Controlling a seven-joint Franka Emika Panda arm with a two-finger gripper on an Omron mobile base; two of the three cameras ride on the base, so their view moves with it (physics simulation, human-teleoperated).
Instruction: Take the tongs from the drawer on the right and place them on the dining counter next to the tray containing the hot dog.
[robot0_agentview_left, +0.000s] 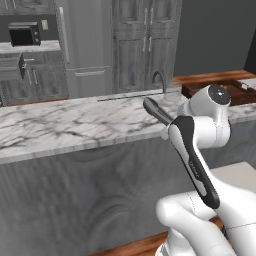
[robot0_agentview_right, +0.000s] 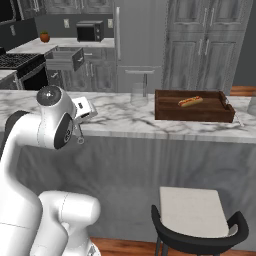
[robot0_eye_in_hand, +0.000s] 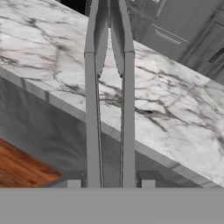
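Note:
My gripper (robot0_eye_in_hand: 111, 183) is shut on the tongs (robot0_eye_in_hand: 109, 109), whose two slim dark grey arms run forward side by side from between the fingertips (robot0_eye_in_hand: 74, 182). They hang over the near edge of the dining counter (robot0_eye_in_hand: 175, 118). From the left, the tongs (robot0_agentview_left: 157, 111) stick out past my white forearm, above the dining counter (robot0_agentview_left: 70, 127). On the right, my gripper (robot0_agentview_right: 84, 112) hovers at the dining counter (robot0_agentview_right: 125, 119), well left of the brown tray (robot0_agentview_right: 194, 111) with the hot dog (robot0_agentview_right: 190, 101). The drawer (robot0_agentview_right: 64, 59) stands open at the back.
A dark-framed stool (robot0_agentview_right: 194, 216) with a pale seat stands in front of the counter's grey base. A clear glass (robot0_agentview_right: 139, 93) sits on the counter left of the tray. A fridge, tall cabinets, a microwave (robot0_agentview_right: 90, 31) and a stove (robot0_agentview_right: 17, 62) line the far wall.

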